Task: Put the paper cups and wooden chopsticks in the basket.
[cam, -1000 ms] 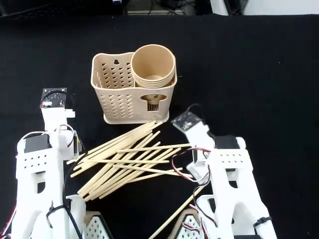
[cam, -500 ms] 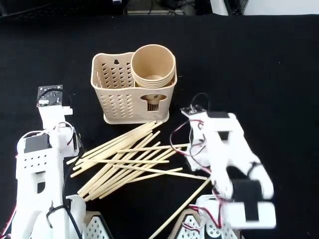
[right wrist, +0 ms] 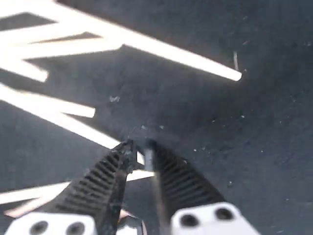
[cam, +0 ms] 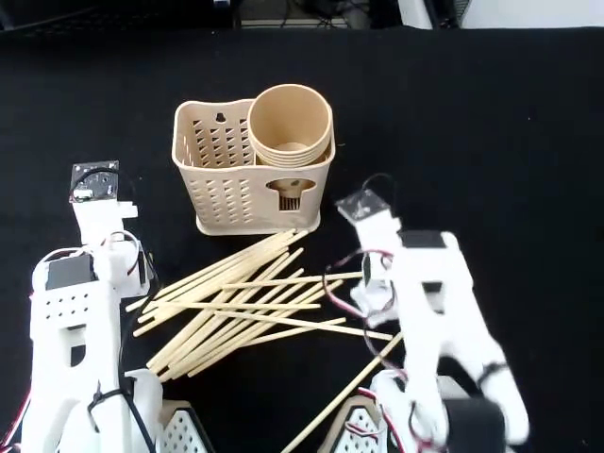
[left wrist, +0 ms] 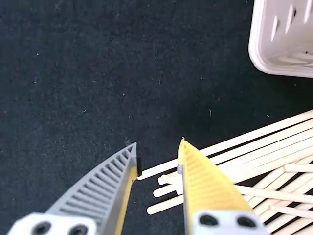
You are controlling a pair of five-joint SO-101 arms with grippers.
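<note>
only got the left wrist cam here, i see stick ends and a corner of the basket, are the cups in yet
Observer: Yes, the paper cups stand stacked inside the basket, in the half nearer the right arm.
Operator: any sticks in the basket
Observer: Its other half looks empty. The chopsticks lie piled on the table in front of it.
Operator: where's the right tool
Observer: The right tool is low over the table at the pile's edge on its own side.
</note>
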